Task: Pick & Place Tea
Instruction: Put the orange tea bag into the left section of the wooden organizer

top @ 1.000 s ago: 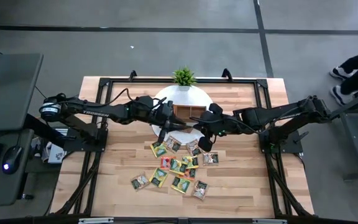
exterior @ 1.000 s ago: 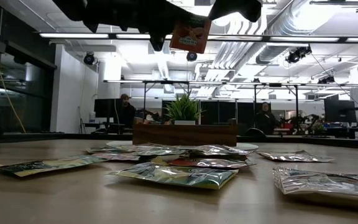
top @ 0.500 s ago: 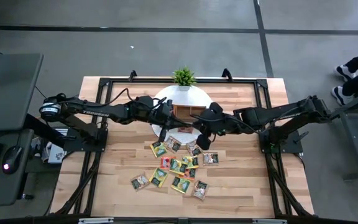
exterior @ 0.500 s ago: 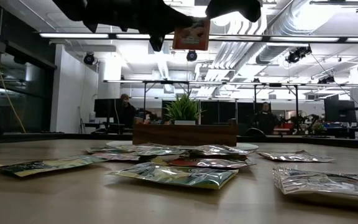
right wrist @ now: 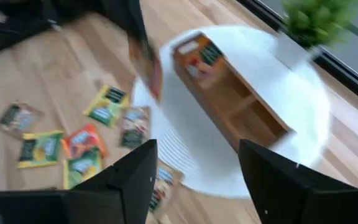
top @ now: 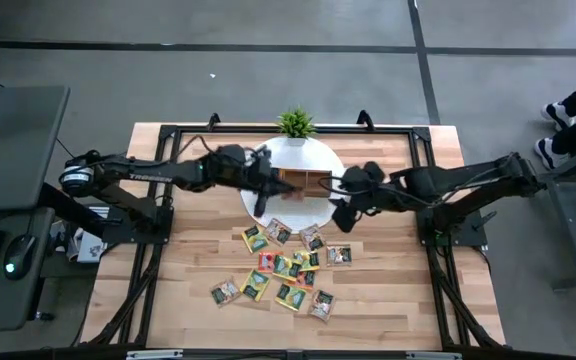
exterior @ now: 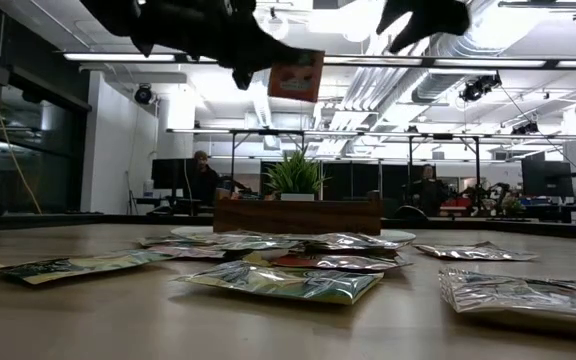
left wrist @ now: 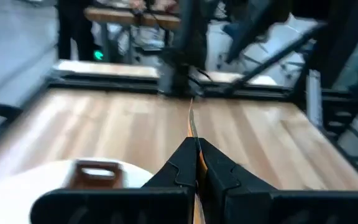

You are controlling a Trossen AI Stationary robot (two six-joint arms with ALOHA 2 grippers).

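The left gripper (top: pixel 261 196) hangs above the wooden tray's nine o'clock end, jaws clamped on a red-orange tea sachet (exterior: pixel 296 75). The right gripper (right wrist: pixel 194 165), jaws wide and empty, hovers at the wooden tray's (top: pixel 303 181) three o'clock. One other tea sachet lies in the tray, the rest lie scattered on the desk (top: pixel 178 270), at six o'clock of the mat.

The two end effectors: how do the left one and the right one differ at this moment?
The left end effector is shut on a flat red-orange tea sachet, held high above the table; the right end effector is open and empty. In the high view the left one is over the brown wooden tray; the right one is beside its right end. Both are dark, two-fingered and raised.
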